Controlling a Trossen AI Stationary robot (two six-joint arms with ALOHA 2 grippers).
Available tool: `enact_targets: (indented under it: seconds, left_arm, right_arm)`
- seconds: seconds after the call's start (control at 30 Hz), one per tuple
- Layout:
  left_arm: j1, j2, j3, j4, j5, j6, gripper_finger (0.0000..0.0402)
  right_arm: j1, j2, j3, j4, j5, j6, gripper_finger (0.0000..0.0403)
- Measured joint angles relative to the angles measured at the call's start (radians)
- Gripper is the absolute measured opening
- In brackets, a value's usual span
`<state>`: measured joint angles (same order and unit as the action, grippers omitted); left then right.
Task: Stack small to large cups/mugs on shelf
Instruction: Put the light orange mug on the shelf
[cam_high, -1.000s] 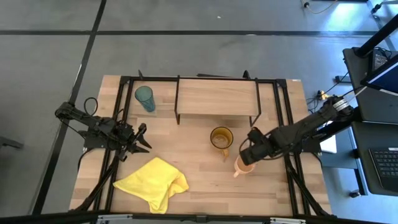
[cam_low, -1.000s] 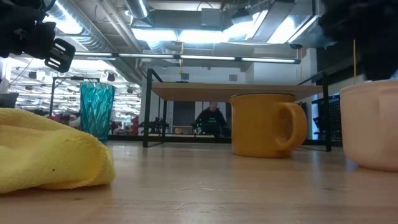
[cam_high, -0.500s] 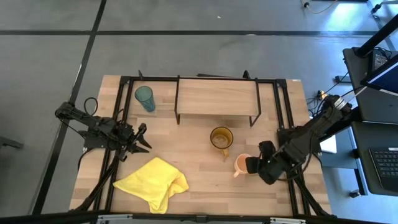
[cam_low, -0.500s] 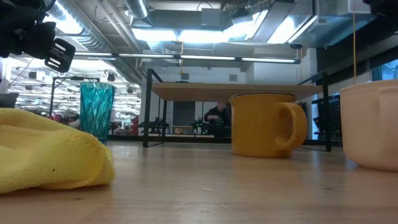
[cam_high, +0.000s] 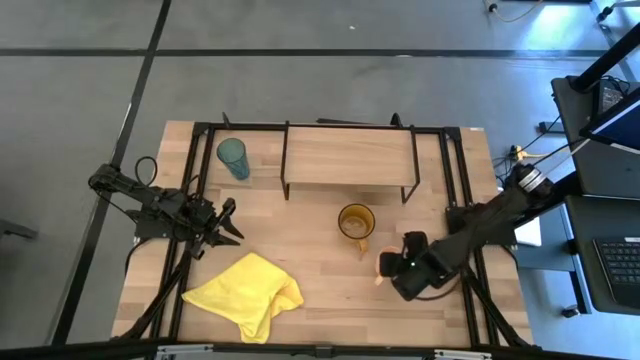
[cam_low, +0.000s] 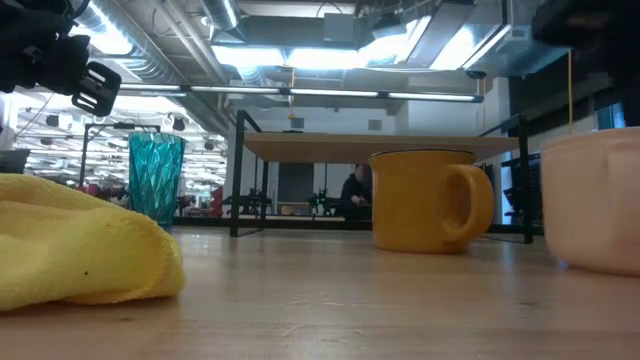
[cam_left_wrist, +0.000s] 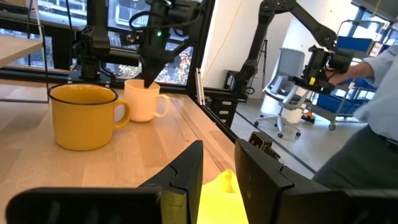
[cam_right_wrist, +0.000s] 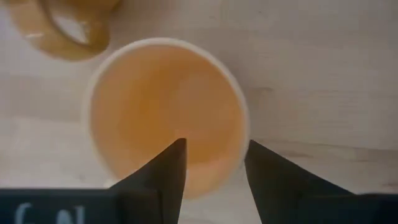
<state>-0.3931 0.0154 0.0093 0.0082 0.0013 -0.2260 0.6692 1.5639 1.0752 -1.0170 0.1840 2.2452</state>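
The small pale-orange mug (cam_high: 384, 264) stands upright on the tabletop at the right, near the amber-yellow mug (cam_high: 356, 221), whose handle points toward the near edge. The teal tumbler (cam_high: 233, 157) stands at the far left, beside the light-wood shelf (cam_high: 348, 155). My right gripper (cam_right_wrist: 214, 165) is open and points down over the pale-orange mug (cam_right_wrist: 165, 112), one finger above its inside and one above its outside. The right wrist view shows it above the mug's rim. My left gripper (cam_high: 228, 222) is open and empty above the table's left side.
A crumpled yellow cloth (cam_high: 245, 292) lies near the front edge, left of centre. A black metal frame (cam_high: 200, 135) runs around the tabletop and the shelf. People show in the room beyond the table in the low and left wrist views.
My right gripper has drawn back from the pale-orange mug toward the table's right and near edges, then come back over the mug from that side.
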Motion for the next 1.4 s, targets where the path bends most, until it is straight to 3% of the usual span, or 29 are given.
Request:
enact_targets:
  seconds: [0.4, 0.73, 0.97, 1.13, 1.23, 1.4]
  left_arm:
    - [0.0, 0.0, 0.0, 0.0, 0.0, 0.0, 0.0087]
    - [0.0, 0.0, 0.0, 0.0, 0.0, 0.0, 0.0087]
    - [0.0, 0.0, 0.0, 0.0, 0.0, 0.0, 0.0087]
    - [0.0, 0.0, 0.0, 0.0, 0.0, 0.0, 0.0087]
    - [0.0, 0.0, 0.0, 0.0, 0.0, 0.0, 0.0087]
    - [0.0, 0.0, 0.0, 0.0, 0.0, 0.0, 0.0087]
  right_arm:
    - [-0.043, 0.07, 0.0, 0.012, -0.014, -0.01, 0.0153]
    - [-0.071, 0.071, 0.0, -0.018, -0.021, -0.069, 0.0014]
    - [-0.071, 0.036, 0.004, -0.037, -0.022, -0.083, 0.002]
    - [-0.076, -0.024, 0.107, -0.235, 0.004, -0.132, 0.0012]
    - [-0.1, -0.044, 0.205, -0.374, 0.021, -0.25, 0.0013]
    - [-0.191, -0.048, 0.399, -0.524, 0.106, -0.592, 0.0011]
